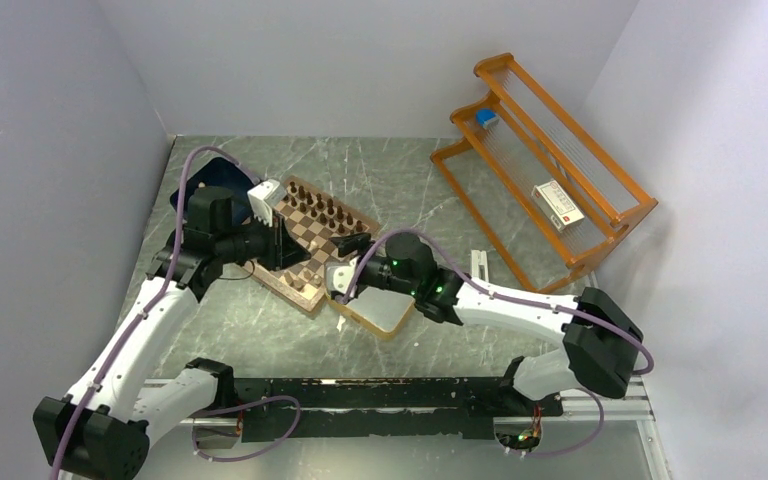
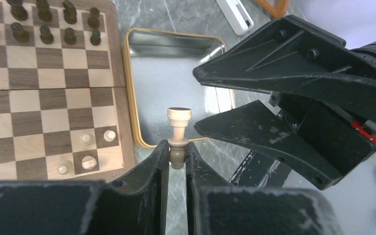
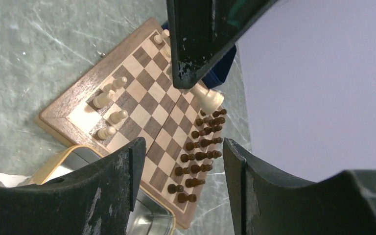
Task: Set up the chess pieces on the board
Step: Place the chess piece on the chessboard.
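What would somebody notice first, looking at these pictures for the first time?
The left gripper pinches a pale chess piece near the gold-rimmed tin, with the open right gripper close by. Then the board: dark pieces ranked along one edge, only a few pale ones on the opposite side.

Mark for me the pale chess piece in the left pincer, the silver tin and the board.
pale chess piece (image 2: 178, 128): left wrist view, on its stem.
silver tin (image 2: 176, 45): left wrist view, on its far inner wall.
board (image 2: 118, 63): left wrist view, on its brown rim beside the tin.
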`<state>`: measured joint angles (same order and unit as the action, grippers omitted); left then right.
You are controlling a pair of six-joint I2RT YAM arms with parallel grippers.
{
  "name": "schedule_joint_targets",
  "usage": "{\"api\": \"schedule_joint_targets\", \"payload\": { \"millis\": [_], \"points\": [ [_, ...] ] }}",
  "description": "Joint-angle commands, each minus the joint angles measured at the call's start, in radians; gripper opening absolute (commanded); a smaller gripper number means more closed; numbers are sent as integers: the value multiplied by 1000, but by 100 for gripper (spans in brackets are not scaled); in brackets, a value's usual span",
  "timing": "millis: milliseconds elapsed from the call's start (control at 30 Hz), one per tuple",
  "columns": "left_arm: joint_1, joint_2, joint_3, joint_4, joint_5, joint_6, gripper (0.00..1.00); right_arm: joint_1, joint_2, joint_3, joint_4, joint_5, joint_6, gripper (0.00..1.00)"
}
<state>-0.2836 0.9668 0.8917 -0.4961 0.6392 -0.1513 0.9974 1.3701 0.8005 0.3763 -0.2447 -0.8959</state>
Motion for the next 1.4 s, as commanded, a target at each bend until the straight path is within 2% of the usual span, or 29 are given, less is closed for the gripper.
{"api": "schedule_joint_targets", "payload": {
  "millis": [0, 333, 400, 500, 733, 833, 933, 1067, 1267, 1367],
  "points": [
    [-3, 22, 38, -72, 85, 35, 11, 37, 42, 53, -3, 46, -159, 63],
    [-3, 82, 50, -140, 111, 82, 12, 90, 116, 85, 5, 147, -271, 62],
    [-3, 87, 52, -138, 119, 80, 12, 96, 122, 83, -1, 130, -285, 55],
    [-3, 91, 58, -141, 125, 79, 12, 96, 124, 67, 10, 87, -291, 38],
    [-3, 103, 89, -173, 111, 85, 11, 97, 131, 44, 24, 40, -277, 13],
    [-3, 91, 103, -162, 80, 50, 18, 97, 141, 37, 42, 36, -243, 3],
    [-3, 65, 108, -117, 52, -12, 24, 94, 152, 31, 81, 48, -154, 0],
    [-2, 25, 132, -89, -38, -80, 41, 73, 152, 28, 151, 52, 20, 0],
    [-3, -64, 140, -33, -169, -172, 49, 47, 153, 22, 239, 47, 293, 0],
    [-3, -86, 145, -31, -198, -180, 51, 40, 172, 71, 213, 97, 462, 0]
  ]
}}
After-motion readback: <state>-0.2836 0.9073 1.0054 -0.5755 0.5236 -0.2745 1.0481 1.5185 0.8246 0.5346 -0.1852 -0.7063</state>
